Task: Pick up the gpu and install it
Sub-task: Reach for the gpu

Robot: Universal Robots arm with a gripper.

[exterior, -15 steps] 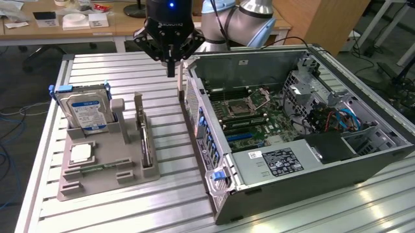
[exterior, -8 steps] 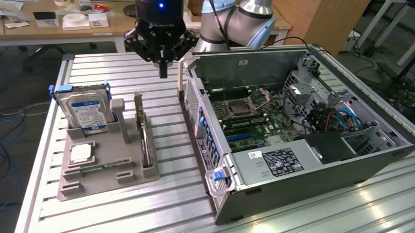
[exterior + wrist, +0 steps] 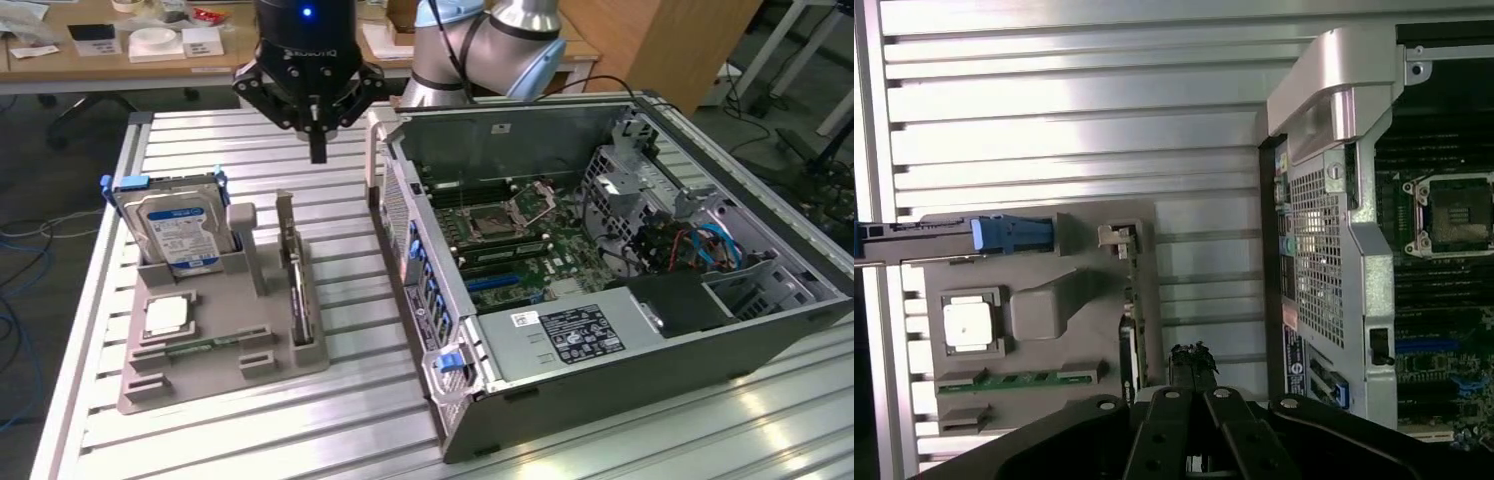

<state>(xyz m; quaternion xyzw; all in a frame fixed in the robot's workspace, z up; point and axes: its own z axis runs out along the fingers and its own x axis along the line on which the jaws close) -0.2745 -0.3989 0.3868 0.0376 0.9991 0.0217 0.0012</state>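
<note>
Gripper [image 3: 318, 152] is pinched shut with nothing in it, both fingers pressed together into 1 black point. It hangs over the slatted table [image 3: 200, 150], in the gap between the grey holder [image 3: 260, 335] and the open PC case [image 3: 667, 380], up near the case's back corner.

The gpu [image 3: 296, 290] sits in the holder, standing on edge in the slot on the side nearest the case, so it looks super thin. From the wrist view the gripper [image 3: 1192, 362] is just beside the gpu [image 3: 1134, 325] but not touching it, slightly toward the case [image 3: 1334, 250].

The holder [image 3: 1044, 300] also carries the hard drive [image 3: 180, 230] upright at the far end, a CPU [image 3: 164, 315] lying flat, and a green memory stick [image 3: 200, 347] flat below that. The case lies on its side with the motherboard [image 3: 521, 240] exposed.
</note>
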